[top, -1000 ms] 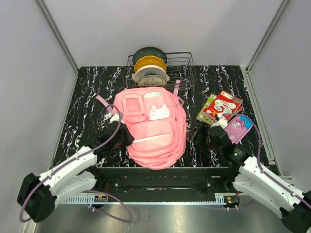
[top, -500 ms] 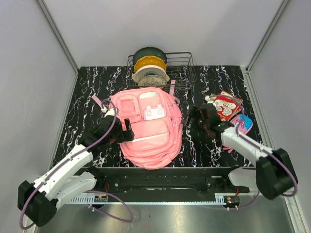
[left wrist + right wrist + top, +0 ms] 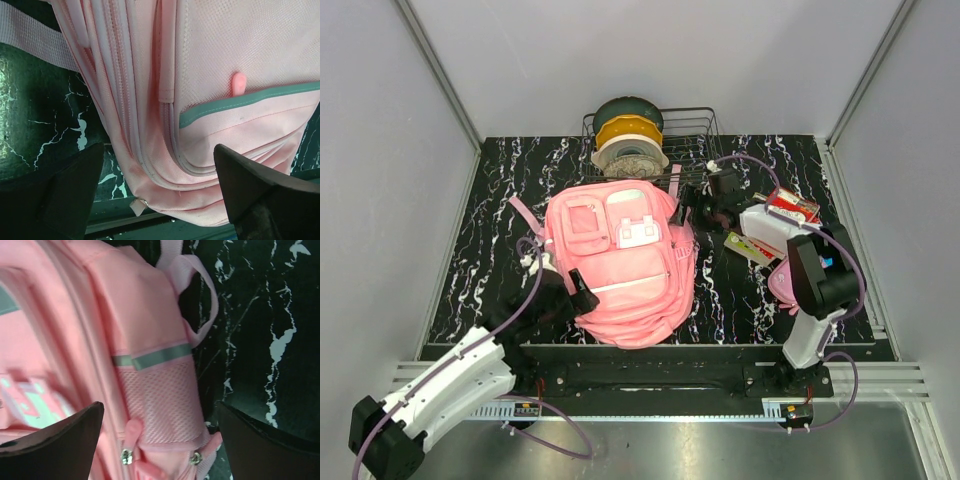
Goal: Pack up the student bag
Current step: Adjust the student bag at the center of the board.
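The student bag (image 3: 620, 262), a big soft pink backpack, lies front-up in the middle of the black marbled table (image 3: 490, 200). My left gripper (image 3: 576, 292) stands open at its near left corner. In the left wrist view the bag's (image 3: 225, 75) lower seams and a small zip pull lie between the spread fingers (image 3: 260, 195), and nothing is clamped. My right gripper (image 3: 693, 208) is open at the bag's far right side. The right wrist view shows the bag's mesh side pocket (image 3: 160, 405) between its wide-apart fingers (image 3: 50, 440).
A wire dish rack with plates and bowls (image 3: 628, 135) stands just behind the bag. Colourful books (image 3: 785, 212) and a small pink pencil case (image 3: 782, 285) lie at the right, partly under my right arm. A loose pink strap (image 3: 523, 212) trails off the bag's left side.
My left gripper opened, let go of the bag's left side and drew back toward the near edge. The right arm swung from the pencil case to the bag's far right corner, opening wider.
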